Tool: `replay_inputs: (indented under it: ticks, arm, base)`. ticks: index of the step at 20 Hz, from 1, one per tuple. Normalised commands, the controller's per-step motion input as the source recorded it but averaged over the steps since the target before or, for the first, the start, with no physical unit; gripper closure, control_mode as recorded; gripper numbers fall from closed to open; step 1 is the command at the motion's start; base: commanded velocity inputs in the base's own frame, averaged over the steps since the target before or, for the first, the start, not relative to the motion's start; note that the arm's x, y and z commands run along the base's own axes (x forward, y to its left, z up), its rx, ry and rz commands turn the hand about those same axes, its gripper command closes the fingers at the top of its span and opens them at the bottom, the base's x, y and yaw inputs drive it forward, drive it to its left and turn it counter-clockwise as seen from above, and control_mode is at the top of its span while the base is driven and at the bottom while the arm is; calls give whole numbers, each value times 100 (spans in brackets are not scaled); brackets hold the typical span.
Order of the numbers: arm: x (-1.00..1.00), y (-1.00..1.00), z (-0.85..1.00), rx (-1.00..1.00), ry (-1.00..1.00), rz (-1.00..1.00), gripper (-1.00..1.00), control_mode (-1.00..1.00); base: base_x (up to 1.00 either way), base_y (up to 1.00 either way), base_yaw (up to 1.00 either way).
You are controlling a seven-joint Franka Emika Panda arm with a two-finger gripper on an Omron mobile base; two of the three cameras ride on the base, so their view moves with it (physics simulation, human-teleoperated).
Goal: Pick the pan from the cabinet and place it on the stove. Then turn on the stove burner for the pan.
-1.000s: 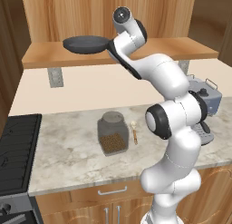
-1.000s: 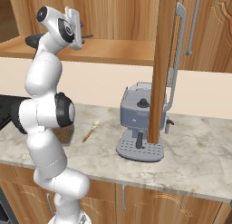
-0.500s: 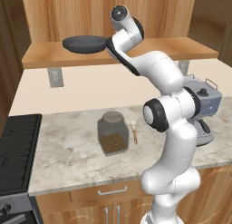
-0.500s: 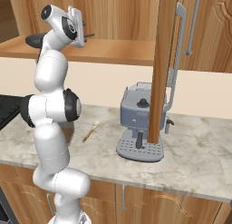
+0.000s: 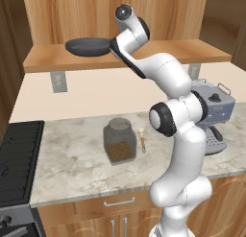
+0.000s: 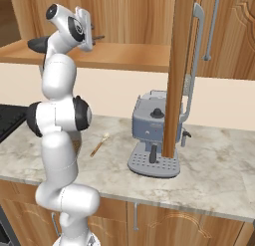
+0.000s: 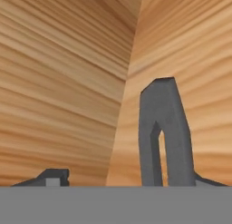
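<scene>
From the left base view, you see the pan (image 5: 88, 47) lying flat on the open cabinet (image 5: 202, 50) shelf, near its left end. The robot's hand is just beside the pan, at its right side. Down on the bench (image 5: 77, 166) a glass jar (image 5: 119, 141) stands near the middle, with a small wooden spoon (image 5: 142, 139) beside it. The stove (image 5: 17, 159) sits at the bench's left edge.

From the right base view, you see a grey coffee machine (image 6: 153, 133) on the bench.

In the hand view, you see the claw (image 7: 106, 175) with its fingers (image 7: 163, 132) apart, nothing between them, facing wood.
</scene>
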Motion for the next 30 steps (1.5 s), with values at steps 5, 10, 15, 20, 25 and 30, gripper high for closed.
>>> replay_inputs:
  ticks: [5, 10, 15, 20, 25, 30]
  arm:
    - [18, 13, -23, 0, -4, 0, 100, -100]
    - [7, 14, -17, 0, -7, 0, 100, -100]
    - [-10, 18, -6, 0, -15, -1, 100, -100]
    - [-42, 3, -7, 0, -18, -8, 100, -100]
    - [-52, -5, 0, 4, -13, -7, 100, -100]
    - [-76, -4, 0, 7, -7, -10, 100, -100]
  base:
    - [0, 0, 0]
    - [0, 0, 0]
    - [0, 0, 0]
    - [0, 0, 0]
    - [0, 0, 0]
    - [0, 0, 0]
